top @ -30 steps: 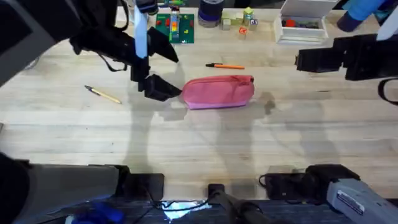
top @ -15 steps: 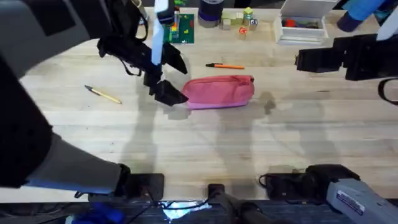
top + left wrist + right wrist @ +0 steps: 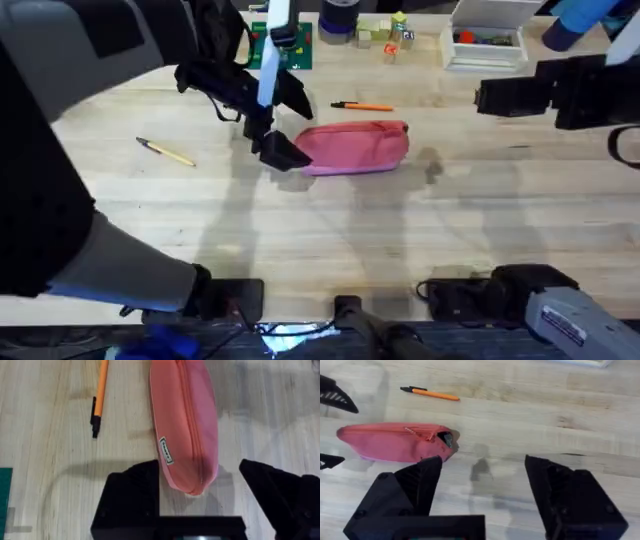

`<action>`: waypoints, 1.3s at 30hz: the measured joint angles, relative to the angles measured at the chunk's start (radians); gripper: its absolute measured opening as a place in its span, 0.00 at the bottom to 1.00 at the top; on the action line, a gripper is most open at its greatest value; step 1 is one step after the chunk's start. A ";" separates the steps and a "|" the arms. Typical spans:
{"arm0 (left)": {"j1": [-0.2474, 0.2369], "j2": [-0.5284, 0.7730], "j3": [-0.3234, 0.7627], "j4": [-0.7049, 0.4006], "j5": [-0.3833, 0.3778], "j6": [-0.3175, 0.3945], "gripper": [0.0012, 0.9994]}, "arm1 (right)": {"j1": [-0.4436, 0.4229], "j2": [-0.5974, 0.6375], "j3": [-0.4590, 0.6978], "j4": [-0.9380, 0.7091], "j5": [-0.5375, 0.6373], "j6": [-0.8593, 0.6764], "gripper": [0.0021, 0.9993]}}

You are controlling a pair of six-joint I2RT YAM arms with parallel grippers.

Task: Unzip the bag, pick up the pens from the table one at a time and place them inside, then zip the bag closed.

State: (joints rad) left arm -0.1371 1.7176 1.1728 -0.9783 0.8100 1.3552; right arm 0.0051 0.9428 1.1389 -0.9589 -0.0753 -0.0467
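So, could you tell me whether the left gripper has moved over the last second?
Yes. The left gripper has shifted rightward toward the pink pencil pouch, which has stayed put; its open fingers now straddle the pouch's left end.

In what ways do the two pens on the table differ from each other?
The orange pen lies just beyond the pink bag, almost parallel to it; the yellowish-tan pen lies far off to the bag's left, at a slant. The orange pen has a black end; the tan one has a dark tip. Both are slim, lie flat on the table, and neither is held.
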 joint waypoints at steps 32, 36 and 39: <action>-0.010 0.023 0.000 0.007 -0.010 0.000 0.04 | 0.000 0.000 0.000 -0.005 0.000 0.042 1.00; -0.010 0.023 0.000 0.007 -0.010 0.000 0.04 | 0.000 0.000 0.000 -0.014 -0.001 0.139 1.00; -0.010 0.023 0.000 0.007 -0.010 0.000 0.04 | 0.000 0.000 0.000 -0.014 -0.030 0.192 1.00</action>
State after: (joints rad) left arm -0.1474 1.7402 1.1728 -0.9710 0.8001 1.3548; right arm 0.0051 0.9424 1.1389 -0.9725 -0.1058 0.1450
